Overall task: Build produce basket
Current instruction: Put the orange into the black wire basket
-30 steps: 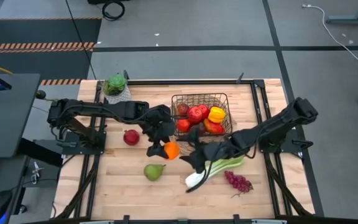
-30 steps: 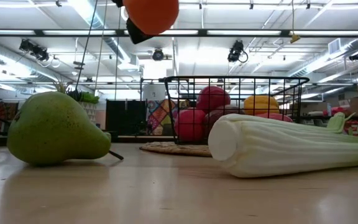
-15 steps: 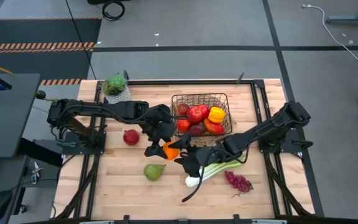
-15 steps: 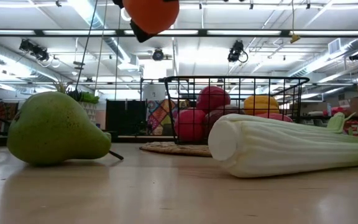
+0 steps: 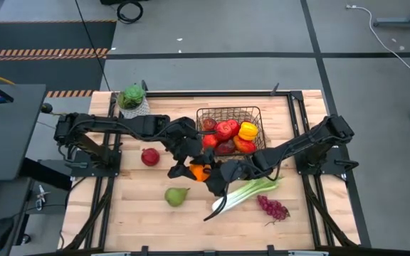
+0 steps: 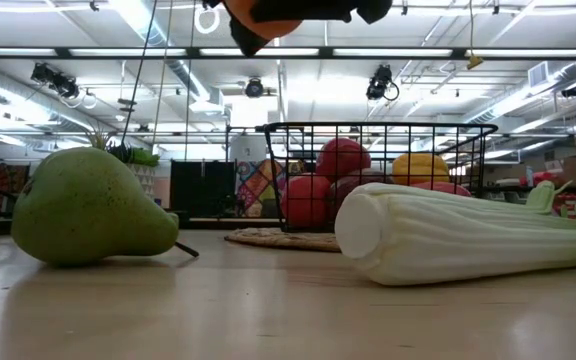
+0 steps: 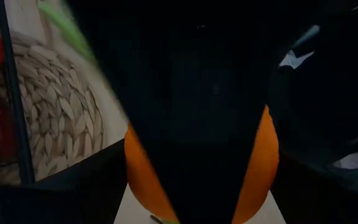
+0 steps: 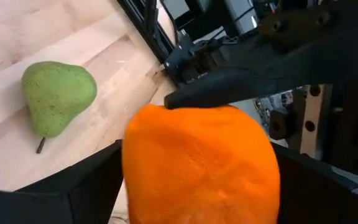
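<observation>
High view: we count one basket [image 5: 230, 112] holding red apples and one yellow pepper [image 5: 248, 131]; loose on the table, one pomegranate [image 5: 149, 157], one pear [image 5: 176, 196], one celery [image 5: 250, 190], one grape bunch [image 5: 272, 208]. One orange [image 5: 200, 172] sits clamped in the left gripper [image 5: 193, 171]; the right gripper [image 5: 219, 178] (jaws spread) flanks it. Low view: pear, celery, basket. Wrist views: orange, pear. We read no writing.
</observation>
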Motion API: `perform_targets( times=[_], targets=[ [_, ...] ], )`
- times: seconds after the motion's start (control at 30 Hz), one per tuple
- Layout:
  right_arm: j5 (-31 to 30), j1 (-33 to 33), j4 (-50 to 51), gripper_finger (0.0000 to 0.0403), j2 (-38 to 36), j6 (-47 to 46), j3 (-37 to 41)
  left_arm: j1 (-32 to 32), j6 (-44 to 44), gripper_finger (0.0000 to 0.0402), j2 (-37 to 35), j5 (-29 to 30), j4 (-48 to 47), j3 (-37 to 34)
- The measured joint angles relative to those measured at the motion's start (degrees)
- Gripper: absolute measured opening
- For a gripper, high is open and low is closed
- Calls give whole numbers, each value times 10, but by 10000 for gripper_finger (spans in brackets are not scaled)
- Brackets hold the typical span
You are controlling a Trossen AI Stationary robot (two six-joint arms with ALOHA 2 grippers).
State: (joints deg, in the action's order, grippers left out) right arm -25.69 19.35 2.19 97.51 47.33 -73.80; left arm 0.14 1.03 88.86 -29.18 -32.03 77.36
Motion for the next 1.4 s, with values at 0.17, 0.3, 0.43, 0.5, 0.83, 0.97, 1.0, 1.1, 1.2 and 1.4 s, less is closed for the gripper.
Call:
perform_targets(
  times=[0.17,0.3,0.43,0.5,0.83,0.97,1.0,1.1,1.2,1.4],
  targets=[
    [-9,0,0,370,0,2,0,0,11,344,0,0,7,0],
    [-13,0,10,350,0,0,0,0,11,344,0,1,10,0],
    [-14,0,15,319,0,-2,1,0,11,344,0,1,10,0],
    [-14,0,15,302,0,-2,1,0,9,344,0,1,10,0],
    [-13,0,16,278,0,-7,1,0,-17,344,0,2,11,0],
    [-13,1,16,280,0,-21,1,-2,-46,344,0,2,12,0],
    [-13,1,16,280,0,-23,1,-4,-45,344,0,2,13,0],
    [-15,2,17,280,0,-25,1,-13,-36,344,0,3,19,0],
    [-17,6,17,280,0,-25,1,-18,-37,344,0,4,25,0],
    [-19,9,19,280,0,-23,1,-19,-50,344,0,24,27,0]
  ],
)
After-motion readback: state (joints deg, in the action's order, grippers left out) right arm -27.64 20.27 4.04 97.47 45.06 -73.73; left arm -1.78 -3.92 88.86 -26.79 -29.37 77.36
